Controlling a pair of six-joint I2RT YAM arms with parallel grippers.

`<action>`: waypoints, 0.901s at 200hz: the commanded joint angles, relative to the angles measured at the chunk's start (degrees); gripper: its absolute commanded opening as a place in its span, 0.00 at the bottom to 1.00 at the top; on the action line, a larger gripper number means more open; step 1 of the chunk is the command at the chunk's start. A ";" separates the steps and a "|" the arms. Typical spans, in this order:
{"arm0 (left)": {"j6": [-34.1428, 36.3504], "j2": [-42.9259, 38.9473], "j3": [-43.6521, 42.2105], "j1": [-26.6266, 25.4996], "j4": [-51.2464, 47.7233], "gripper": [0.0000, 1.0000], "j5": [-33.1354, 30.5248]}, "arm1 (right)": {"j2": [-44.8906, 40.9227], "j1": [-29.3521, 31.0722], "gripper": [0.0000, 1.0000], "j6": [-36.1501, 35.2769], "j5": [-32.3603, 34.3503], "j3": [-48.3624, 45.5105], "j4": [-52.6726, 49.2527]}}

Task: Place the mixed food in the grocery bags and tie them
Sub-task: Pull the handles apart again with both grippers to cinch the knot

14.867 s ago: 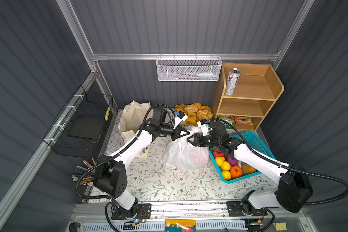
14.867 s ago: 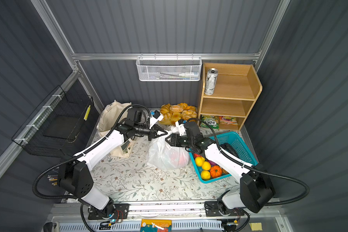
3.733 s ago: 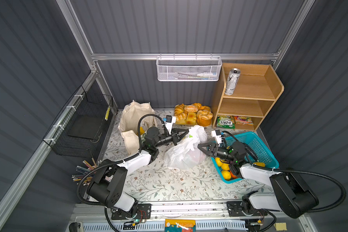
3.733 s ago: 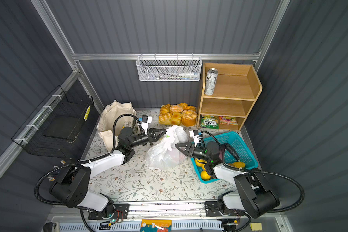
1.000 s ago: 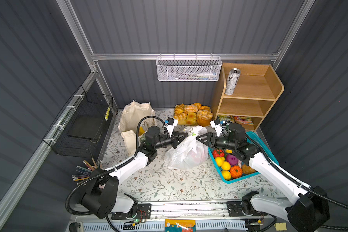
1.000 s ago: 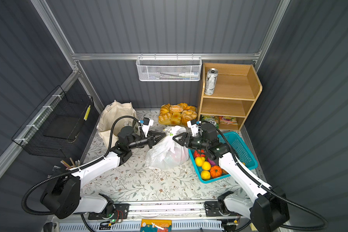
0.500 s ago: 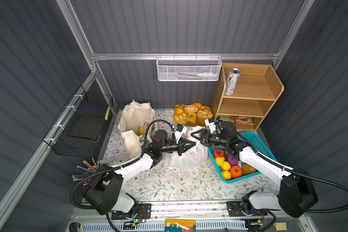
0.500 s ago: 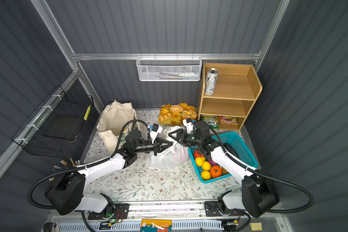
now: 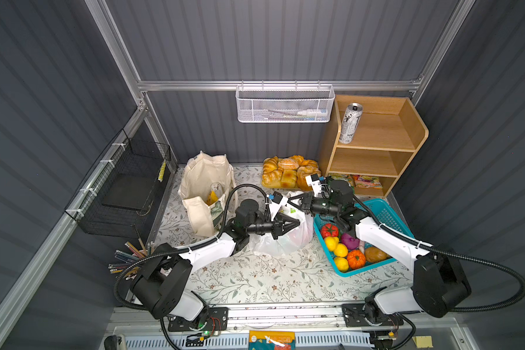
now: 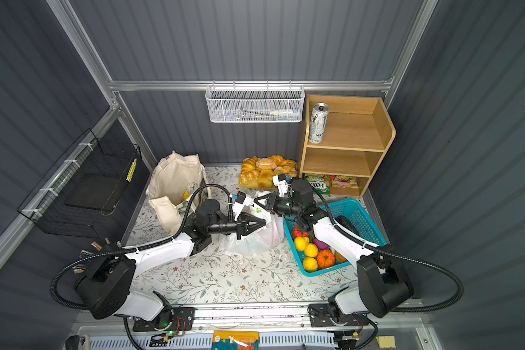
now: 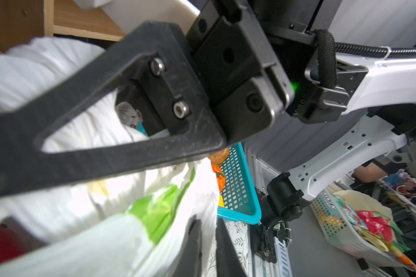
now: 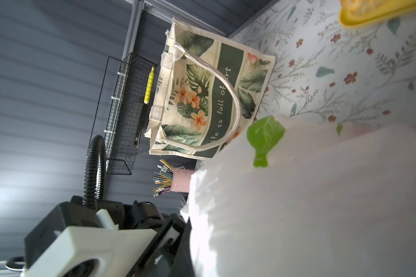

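Note:
The thin white plastic bag sits mid-table, and pink and green of a dragon fruit show through its film. My left gripper reaches across the bag's top; in the left wrist view it is slightly open at a fold of bag film. My right gripper is shut on the bag's far top edge. The cream tote stands open at the back left, with a yellow snack packet inside. The drink can stands on the shelf.
A turquoise basket of toy fruit lies right of the bag. Bread rolls sit behind it. The wooden shelf holds sweet packets at the bottom. A black wire basket hangs left, above pencils.
My left gripper has moved down and toward the front over the bag's top. My right gripper has risen a little at the bag's far edge, and its jaws, open a second ago, have shut.

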 commanded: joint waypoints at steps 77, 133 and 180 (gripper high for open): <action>-2.14 -5.54 2.91 8.77 -3.83 0.39 -5.09 | 1.12 -2.82 0.00 4.12 -11.61 -8.23 25.29; -8.93 0.40 3.87 8.59 6.67 0.41 -2.50 | 1.94 -2.90 0.00 5.18 -12.35 -9.16 27.88; -10.43 2.56 4.26 6.97 10.24 0.42 -2.81 | 2.45 -2.83 0.00 5.95 -12.52 -9.39 29.29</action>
